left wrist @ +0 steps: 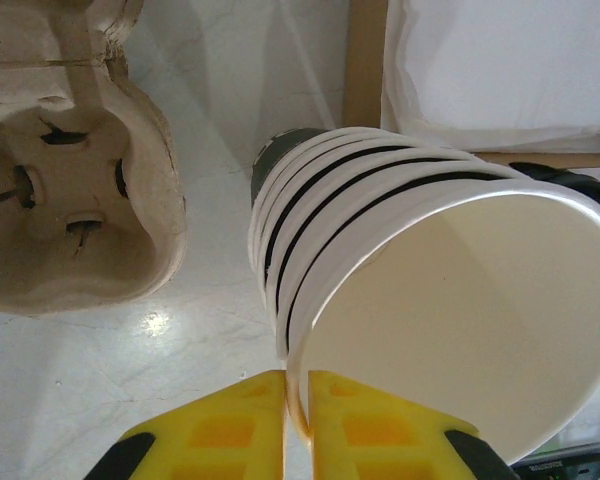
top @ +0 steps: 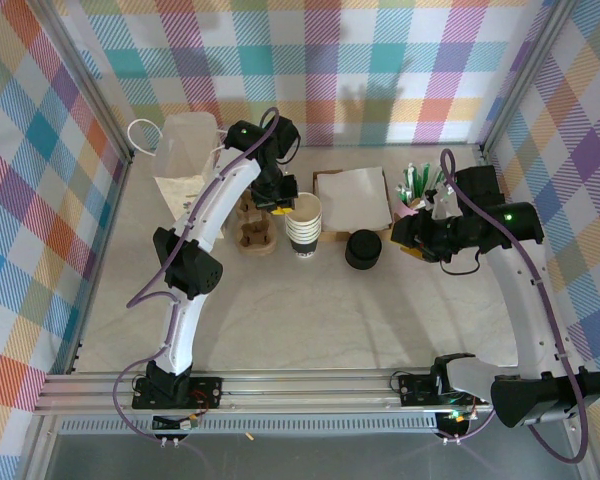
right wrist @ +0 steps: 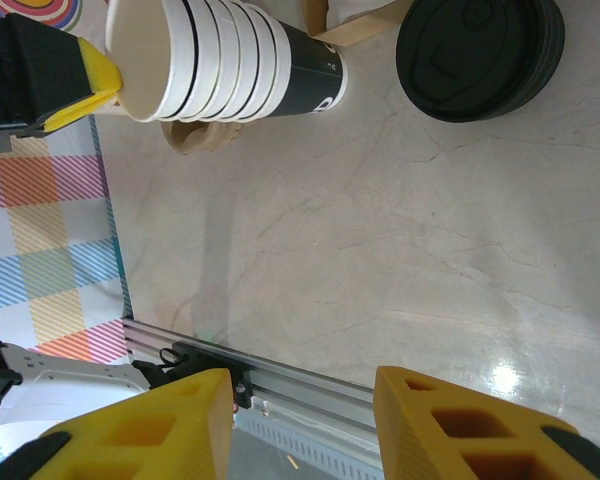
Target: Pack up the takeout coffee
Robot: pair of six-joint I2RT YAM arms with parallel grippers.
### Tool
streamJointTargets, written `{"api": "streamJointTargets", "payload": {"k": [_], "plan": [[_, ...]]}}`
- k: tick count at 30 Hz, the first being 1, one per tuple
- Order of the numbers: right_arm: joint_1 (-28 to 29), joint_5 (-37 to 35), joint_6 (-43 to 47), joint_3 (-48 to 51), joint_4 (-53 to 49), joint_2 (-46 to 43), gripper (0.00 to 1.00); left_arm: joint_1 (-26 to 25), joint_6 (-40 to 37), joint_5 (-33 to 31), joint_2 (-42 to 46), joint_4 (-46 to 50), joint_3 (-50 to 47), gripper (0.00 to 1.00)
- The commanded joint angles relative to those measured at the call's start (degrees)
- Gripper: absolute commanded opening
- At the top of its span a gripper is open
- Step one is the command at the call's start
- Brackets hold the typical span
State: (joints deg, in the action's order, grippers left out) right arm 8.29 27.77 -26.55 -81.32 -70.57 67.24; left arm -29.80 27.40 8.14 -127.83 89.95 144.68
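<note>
as i watch from above, the cup stack (top: 303, 225) stands upright with the black lids (top: 363, 249) at its 4 o'clock and the pulp carrier (top: 255, 236) at its 9. my left gripper (left wrist: 297, 385) pinches the rim of the top cup (left wrist: 460, 330), fingers nearly together; my right gripper (right wrist: 302, 385) hangs partly open, empty.

White curved-shell left arm (top: 212, 205) and right arm (top: 525, 300), with black joint housings and purple cables, were bolted to the silver aluminium base rail (top: 310, 383). Farthest from that rail, the left gripper (left wrist: 297, 400) and right gripper (right wrist: 303, 410) bore blocky yellow plastic fingers (right wrist: 160, 425).
</note>
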Motion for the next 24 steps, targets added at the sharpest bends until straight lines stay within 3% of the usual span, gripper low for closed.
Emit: {"api": "streamJointTargets", "payload": {"k": [1,24], "plan": [[0.32,1.49,0.18,0.64,0.22,-1.11,0.42,0.47,-0.54,1.44,-0.67,2.42,0.84,0.11],[0.32,1.40,0.29,0.38,0.14,-1.26,0.42,1.28,0.57,2.14,0.60,2.16,0.98,0.00]]}}
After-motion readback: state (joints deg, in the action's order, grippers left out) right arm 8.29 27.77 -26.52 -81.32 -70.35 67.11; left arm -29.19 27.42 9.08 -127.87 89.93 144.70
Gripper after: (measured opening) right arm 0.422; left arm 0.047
